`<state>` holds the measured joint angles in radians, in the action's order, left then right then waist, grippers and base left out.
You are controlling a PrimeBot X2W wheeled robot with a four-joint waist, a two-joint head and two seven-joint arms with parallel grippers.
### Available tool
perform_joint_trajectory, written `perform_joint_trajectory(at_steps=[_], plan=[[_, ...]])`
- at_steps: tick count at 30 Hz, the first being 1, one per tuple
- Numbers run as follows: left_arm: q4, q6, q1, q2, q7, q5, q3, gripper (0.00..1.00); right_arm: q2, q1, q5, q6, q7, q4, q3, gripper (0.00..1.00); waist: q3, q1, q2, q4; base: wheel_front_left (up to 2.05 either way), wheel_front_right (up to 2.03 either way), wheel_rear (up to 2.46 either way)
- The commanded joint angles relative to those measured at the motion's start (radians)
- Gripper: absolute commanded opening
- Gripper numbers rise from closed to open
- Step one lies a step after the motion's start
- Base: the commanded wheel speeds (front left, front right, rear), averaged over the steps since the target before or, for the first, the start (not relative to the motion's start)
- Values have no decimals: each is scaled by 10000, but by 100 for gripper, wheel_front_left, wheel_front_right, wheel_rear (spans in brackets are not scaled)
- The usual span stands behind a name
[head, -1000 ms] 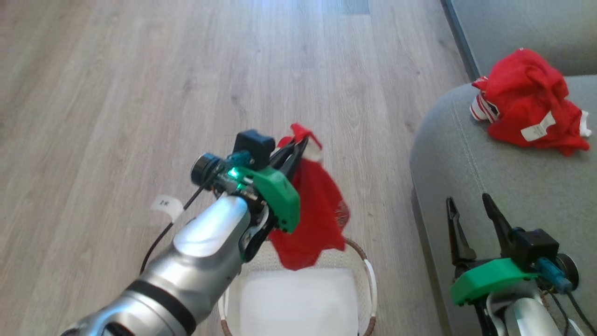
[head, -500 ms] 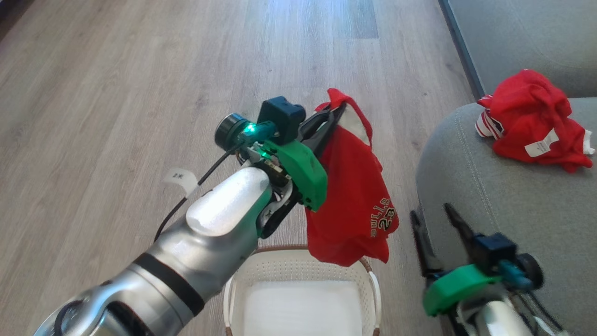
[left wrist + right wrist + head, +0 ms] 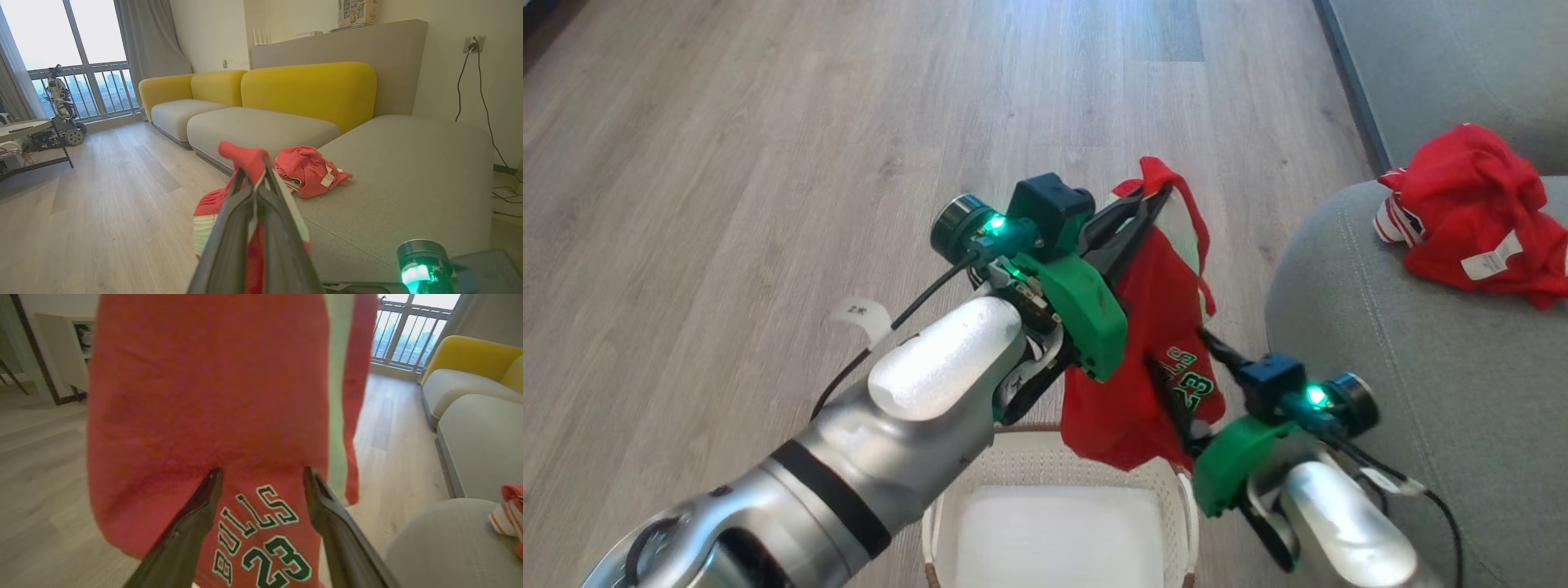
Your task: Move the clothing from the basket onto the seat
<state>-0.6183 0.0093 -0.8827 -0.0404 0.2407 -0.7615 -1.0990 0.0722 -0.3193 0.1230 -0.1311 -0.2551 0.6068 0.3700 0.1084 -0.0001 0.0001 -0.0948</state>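
bright, even daylight, shadows faint. in the left wrist view the window (image 3: 61, 36), far beyond the seat (image 3: 408, 171), is blown out white. in the head view the floor (image 3: 768, 163) left of the seat carries a pale sheen. in the right wrist view the clothing (image 3: 184, 396) beside the seat is soft, out of focus, and straight lines bow toward the edges.

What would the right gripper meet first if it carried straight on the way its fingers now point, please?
Most likely the hanging bright red fabric garment with BULLS 23 lettering: the right gripper, fingers apart, points squarely at it, tips seemingly at the cloth, which the left gripper holds pinched.
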Motion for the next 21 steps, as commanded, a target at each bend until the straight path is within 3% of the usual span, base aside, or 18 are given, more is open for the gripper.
perform_joint_trajectory(at_steps=[1, 7, 13, 14, 16, 18, 19, 21], plan=[[278, 55, -849, -99, 131, -85, 253, 0, 6, -612, 206, 4, -67, -152, 384, 100, -17, 1, -1, -32, 0, 0, 0], [460, 109, -922, -99, 155, -205, 69, 0, 202, -1438, 1164, 4, -67, 422, 1791, 100, -90, 1, -1, -142, 0, 0, 0], [481, 168, -944, -99, 175, -308, -33, 0, 323, -1845, 1688, 4, -67, 493, 2212, 100, -144, 1, -1, -186, 0, 0, 0], [482, 176, -949, -99, 178, -325, -45, 0, 325, -1871, 1725, 4, -67, 502, 2226, 95, -151, 1, -1, -190, 0, 0, 0], [482, 193, -957, -99, 183, -355, -62, 0, 316, -1908, 1761, 4, -67, 503, 2237, 51, -162, 1, -1, -187, 0, 0, 0], [468, 212, -959, -99, 188, -386, -68, 0, 294, -1922, 1762, 4, -67, 491, 2255, 27, -171, 1, -1, -173, 0, 0, 0], [450, 221, -952, -99, 189, -404, -67, 0, 285, -1925, 1769, 4, -67, 481, 2260, 0, -177, 1, -1, -165, 0, 0, 0], [372, 247, -934, -99, 193, -436, -55, 0, 277, -1917, 1789, 4, -67, 427, 2226, 0, -192, 1, -1, -139, 0, 0, 0]])
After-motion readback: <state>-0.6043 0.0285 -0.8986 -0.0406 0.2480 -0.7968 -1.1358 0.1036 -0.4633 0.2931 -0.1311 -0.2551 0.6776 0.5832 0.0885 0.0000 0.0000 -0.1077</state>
